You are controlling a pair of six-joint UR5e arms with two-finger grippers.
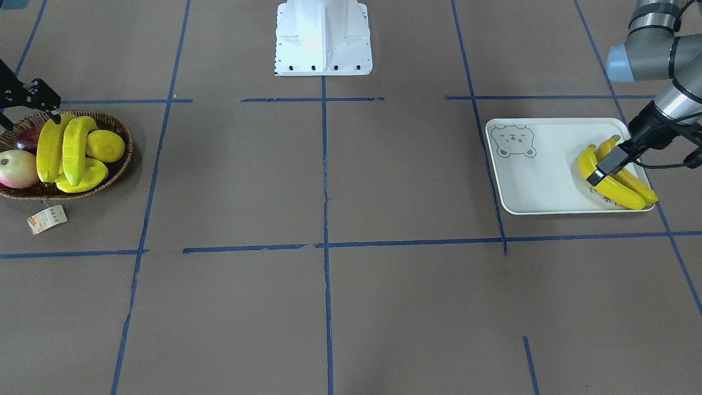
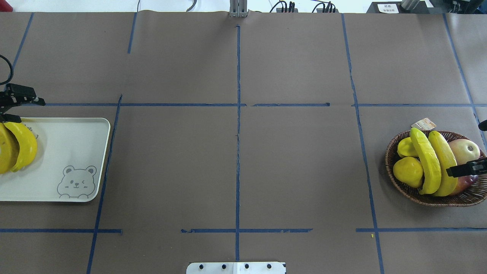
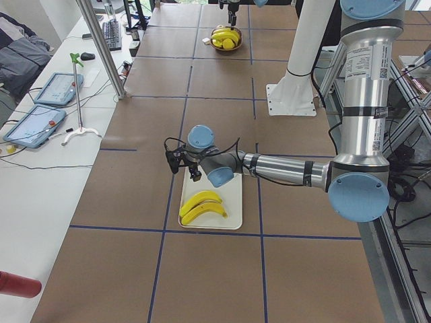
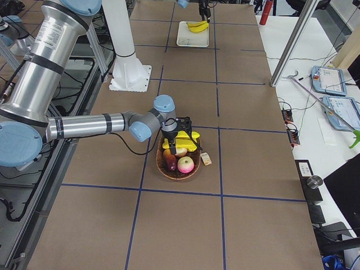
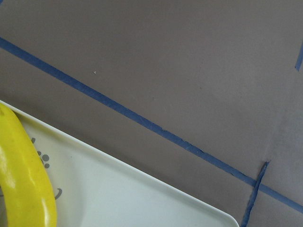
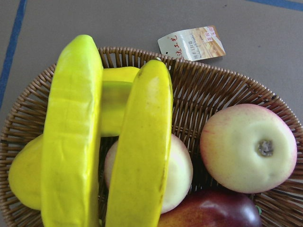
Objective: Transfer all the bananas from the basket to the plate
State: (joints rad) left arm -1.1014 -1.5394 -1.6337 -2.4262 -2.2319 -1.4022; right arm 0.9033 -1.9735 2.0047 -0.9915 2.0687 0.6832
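Two bananas lie on the plate; two more bananas lie in the basket. Left hand and right hand both gape empty. The right hand may grab the touching starfruit instead.

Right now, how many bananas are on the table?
4. An edge banana and an inner banana lie side by side on the plate; a greenish banana and a yellow banana rest atop other fruit in the basket. More may be hidden underneath.
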